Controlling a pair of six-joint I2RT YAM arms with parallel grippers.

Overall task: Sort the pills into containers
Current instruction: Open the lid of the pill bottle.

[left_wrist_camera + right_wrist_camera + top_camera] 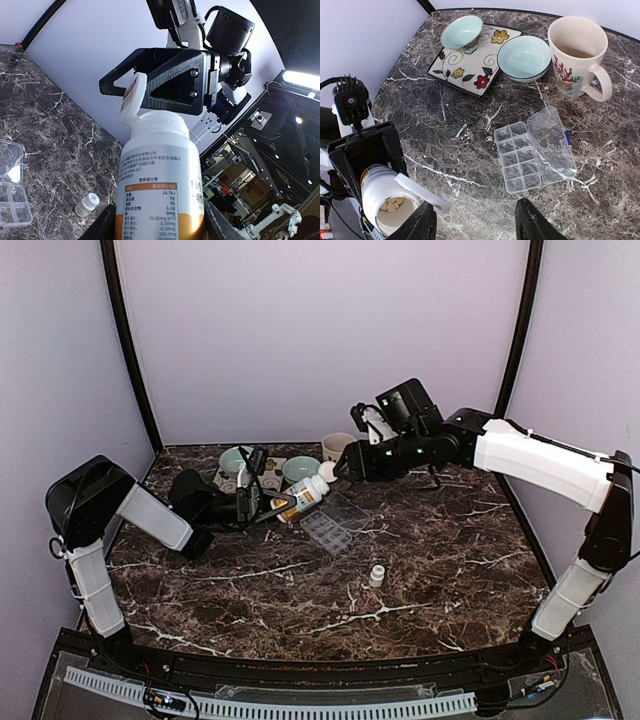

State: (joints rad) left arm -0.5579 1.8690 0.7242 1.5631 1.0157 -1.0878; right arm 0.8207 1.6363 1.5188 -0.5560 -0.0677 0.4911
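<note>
Toward the back of the table (450, 560), the left gripper (160, 227) pinched a white bottle (160, 165) around its lower body, holding it tilted with the mouth toward the right arm. Its flip lid (420, 192) stood swung open, and pills (390, 205) showed inside the mouth. The right gripper (476, 222) hung just beside the bottle's mouth with its fingers spread and nothing between them. One finger was close to the lid, but whether it touched could not be told. The organiser (535, 150) lay flat on the table with its clear cover folded open beside the compartments. In the top view it sat just on the near side of the bottle and the right gripper. Beyond it stood a mug (577, 52) and a striped bowl (524, 59). That bowl sat just beside a flowered plate (470, 65), which carried a second bowl (462, 32). A small white vial (376, 576) stood alone, nearer the arm bases and apart from the organiser.
</note>
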